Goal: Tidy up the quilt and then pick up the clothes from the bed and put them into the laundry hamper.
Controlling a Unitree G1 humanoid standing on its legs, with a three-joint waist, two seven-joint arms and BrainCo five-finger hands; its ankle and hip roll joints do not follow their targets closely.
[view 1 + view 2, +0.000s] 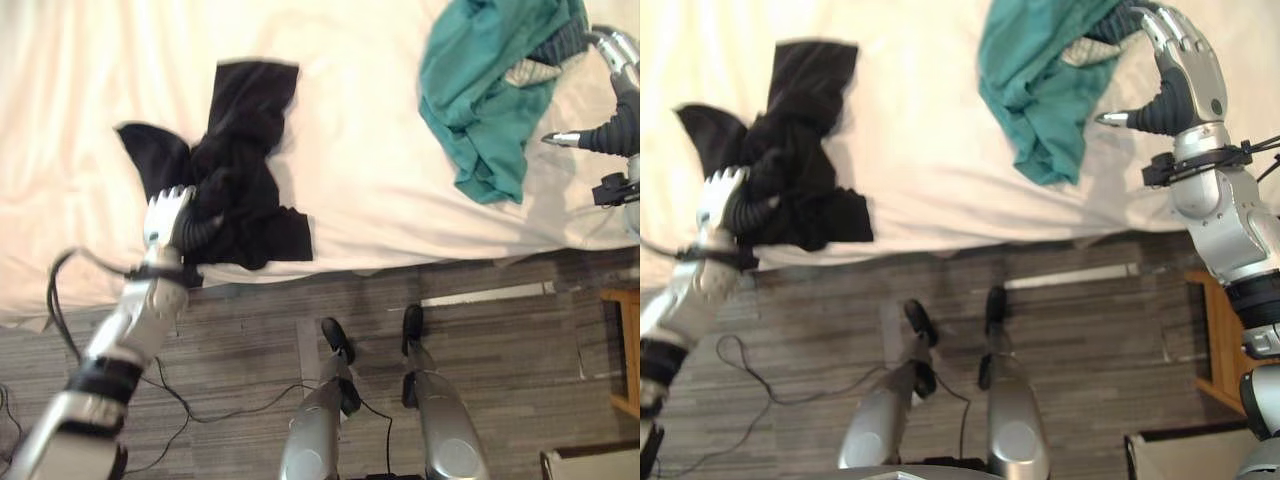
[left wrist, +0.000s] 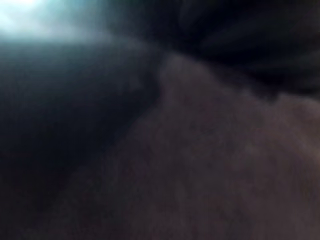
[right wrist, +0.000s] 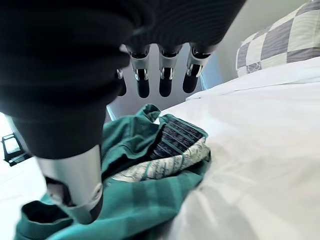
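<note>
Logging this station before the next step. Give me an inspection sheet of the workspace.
Surface: white quilt-covered bed, fairly smooth.
Job's things: crumpled black garment near the bed's front edge; bunched teal green garment with a patterned piece inside, toward the robot's right.
Clutter: checked pillow further up the bed.
Hands: left hand on the black garment, fingers closing; right hand open, above the teal garment, holding nothing.
Cables: black cables on the floor.
Surroundings: grey wood-plank floor; wooden furniture to the right.

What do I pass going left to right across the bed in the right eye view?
Left hand → black garment → bare white quilt → teal garment → right hand.
</note>
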